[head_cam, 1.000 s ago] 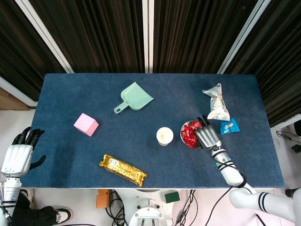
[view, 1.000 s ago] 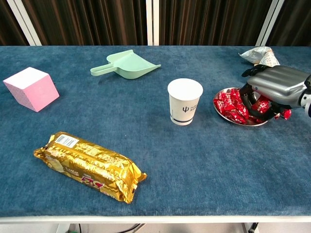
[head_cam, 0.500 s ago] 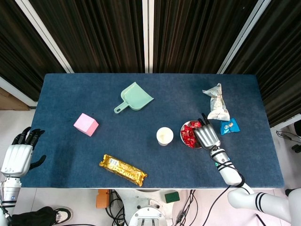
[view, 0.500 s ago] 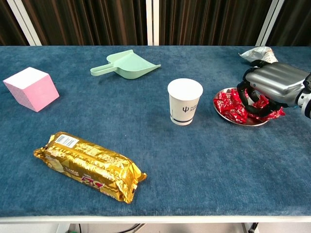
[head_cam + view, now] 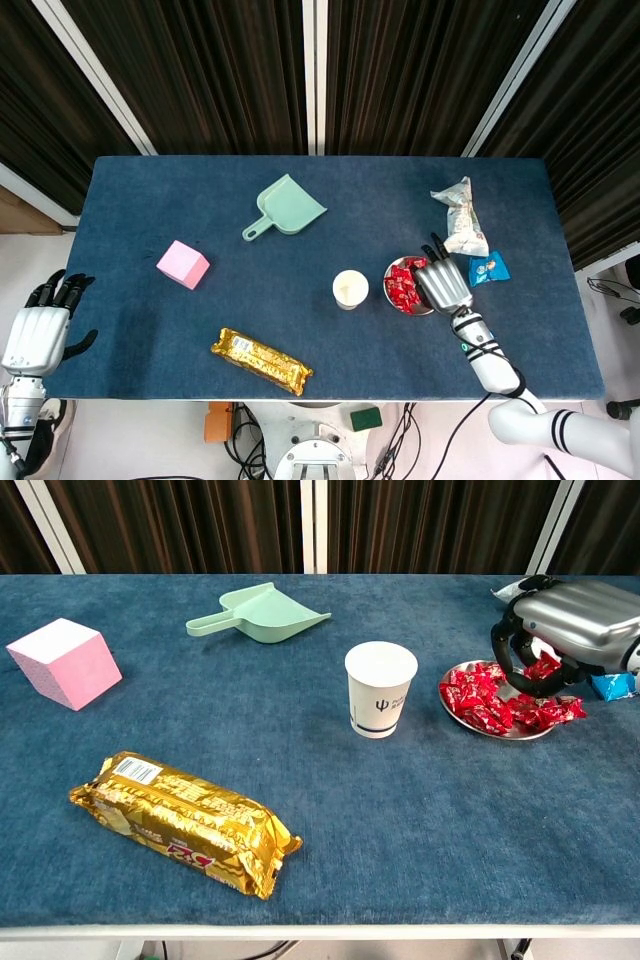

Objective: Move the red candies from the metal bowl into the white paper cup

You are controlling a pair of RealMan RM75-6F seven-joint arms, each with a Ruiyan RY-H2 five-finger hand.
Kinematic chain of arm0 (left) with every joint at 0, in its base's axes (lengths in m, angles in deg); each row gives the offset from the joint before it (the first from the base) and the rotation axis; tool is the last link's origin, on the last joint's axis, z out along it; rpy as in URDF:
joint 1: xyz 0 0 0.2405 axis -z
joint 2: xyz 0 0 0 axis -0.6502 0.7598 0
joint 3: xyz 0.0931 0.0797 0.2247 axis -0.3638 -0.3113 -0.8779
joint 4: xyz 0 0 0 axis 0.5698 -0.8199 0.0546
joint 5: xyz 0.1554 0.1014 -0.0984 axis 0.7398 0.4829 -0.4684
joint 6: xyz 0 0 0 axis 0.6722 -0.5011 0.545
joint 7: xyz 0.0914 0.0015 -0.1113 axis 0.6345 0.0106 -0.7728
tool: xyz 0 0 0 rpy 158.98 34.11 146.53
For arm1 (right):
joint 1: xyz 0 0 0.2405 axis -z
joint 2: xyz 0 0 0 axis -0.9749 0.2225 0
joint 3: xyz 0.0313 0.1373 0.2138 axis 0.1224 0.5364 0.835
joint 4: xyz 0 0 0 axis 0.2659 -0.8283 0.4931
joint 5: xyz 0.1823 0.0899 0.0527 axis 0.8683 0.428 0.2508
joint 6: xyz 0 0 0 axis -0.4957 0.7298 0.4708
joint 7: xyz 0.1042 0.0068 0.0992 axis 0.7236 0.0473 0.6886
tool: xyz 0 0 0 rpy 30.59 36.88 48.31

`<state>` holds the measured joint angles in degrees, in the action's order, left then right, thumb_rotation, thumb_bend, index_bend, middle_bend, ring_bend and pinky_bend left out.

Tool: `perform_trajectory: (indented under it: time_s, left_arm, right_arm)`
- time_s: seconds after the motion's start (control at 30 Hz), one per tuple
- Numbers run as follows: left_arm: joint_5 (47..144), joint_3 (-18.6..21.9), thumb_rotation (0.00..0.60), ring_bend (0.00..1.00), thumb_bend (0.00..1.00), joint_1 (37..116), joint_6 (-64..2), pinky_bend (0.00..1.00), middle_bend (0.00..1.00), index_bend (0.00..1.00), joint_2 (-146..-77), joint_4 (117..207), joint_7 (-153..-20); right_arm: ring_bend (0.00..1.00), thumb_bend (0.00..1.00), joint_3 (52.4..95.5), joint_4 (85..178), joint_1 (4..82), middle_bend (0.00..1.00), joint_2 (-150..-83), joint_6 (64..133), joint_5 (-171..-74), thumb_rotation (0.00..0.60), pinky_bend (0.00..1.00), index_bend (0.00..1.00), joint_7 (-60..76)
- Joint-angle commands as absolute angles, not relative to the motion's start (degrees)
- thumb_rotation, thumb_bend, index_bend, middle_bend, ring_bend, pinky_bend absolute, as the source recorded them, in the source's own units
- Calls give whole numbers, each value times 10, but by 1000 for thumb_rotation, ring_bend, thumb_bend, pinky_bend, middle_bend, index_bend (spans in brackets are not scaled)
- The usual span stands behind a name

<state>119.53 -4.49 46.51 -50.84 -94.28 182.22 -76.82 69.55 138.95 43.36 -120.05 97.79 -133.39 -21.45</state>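
Observation:
The metal bowl on the table's right side is heaped with red candies. Just left of it stands the white paper cup, upright. My right hand hovers over the bowl's right half with its fingers curled down, and it pinches one red candy lifted clear of the pile. My left hand hangs off the table's near left corner with its fingers apart and nothing in it.
A gold snack pack lies at the near left, with a pink cube at the far left. A green dustpan lies behind the cup. A white wrapper bag and a blue packet lie right of the bowl.
My right hand has risen out of the bowl and shifted slightly away, carrying a red candy in its curled fingers. The left hand has stayed where it was.

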Motion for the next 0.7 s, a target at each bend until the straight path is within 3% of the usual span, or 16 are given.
perform_trajectory:
  time_s: [0.03, 0.37, 0.7]
  left_arm:
    - [1195, -45, 600, 57, 185, 466, -507, 203, 155, 172, -943, 1822, -767]
    - [1190, -44, 600, 57, 185, 469, -500, 203, 155, 172, -944, 1823, -764]
    - [1189, -43, 600, 57, 185, 467, -504, 204, 155, 173, -939, 1820, -779]
  right_arm:
    - [185, 569, 710, 1423, 428, 734, -1179, 975, -1328, 600, 0, 890, -217]
    - [185, 581, 760, 1526, 376, 735, -1150, 948, -1281, 600, 0, 891, -296]
    - [185, 592, 767, 1531, 321, 737, -1207, 940, -1241, 600, 0, 892, -377]
